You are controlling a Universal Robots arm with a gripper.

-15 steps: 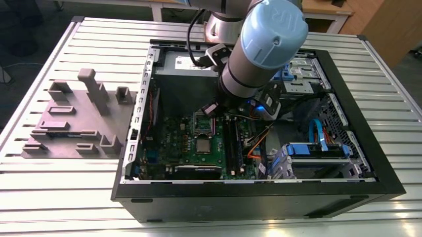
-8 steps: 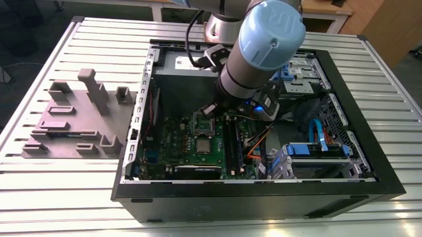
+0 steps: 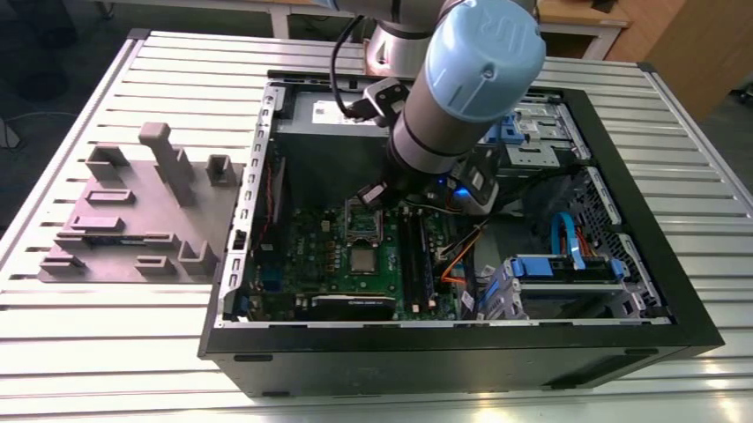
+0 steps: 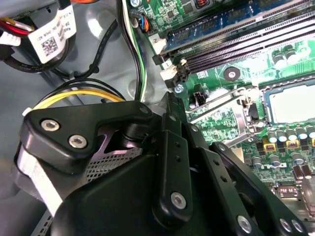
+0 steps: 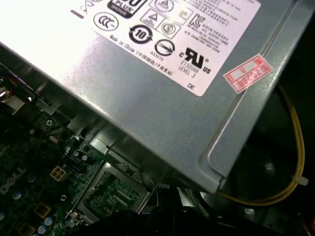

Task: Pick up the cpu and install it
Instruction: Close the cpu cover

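On motherboard (image 3: 341, 264) mid-area, exterior view: cpu (image 3: 362, 258) lies flat in socket, silver top up. Square, so no long axis; edges run parallel to board edges. Gripper (image 3: 379, 196) hovers just above, near power supply (image 3: 335, 119) at case (image 3: 471, 352) back edge.

Second wrist view: cpu (image 4: 290, 103) sits inside socket frame, apart from gripper (image 4: 167, 196); claw state: shut, empty.

First wrist view: power supply (image 5: 162, 98) close by.

Judgement: install step, chip looks placed. Next move calls for clearance from power supply and cables.
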